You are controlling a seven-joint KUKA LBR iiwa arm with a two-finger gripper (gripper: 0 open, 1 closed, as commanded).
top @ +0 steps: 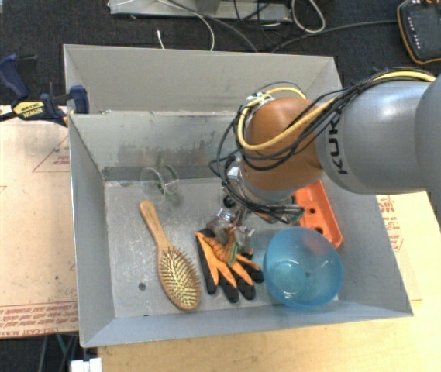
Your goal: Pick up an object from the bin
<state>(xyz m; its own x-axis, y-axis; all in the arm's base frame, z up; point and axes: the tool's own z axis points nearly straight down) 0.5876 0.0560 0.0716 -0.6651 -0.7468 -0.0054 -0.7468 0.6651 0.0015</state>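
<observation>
Lying in grey bin [88, 208], brush [175, 273], orange-black glove [224, 268], blue bowl [301, 270], gripper [232, 229] low over glove, open or closed I cannot tell, dark carpet [18, 22] around

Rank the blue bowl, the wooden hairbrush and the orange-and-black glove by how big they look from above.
1. Blue bowl, covering the most area.
2. Wooden hairbrush, longer than the bowl but thin, so it is close.
3. Orange-and-black glove, smallest as seen.
</observation>
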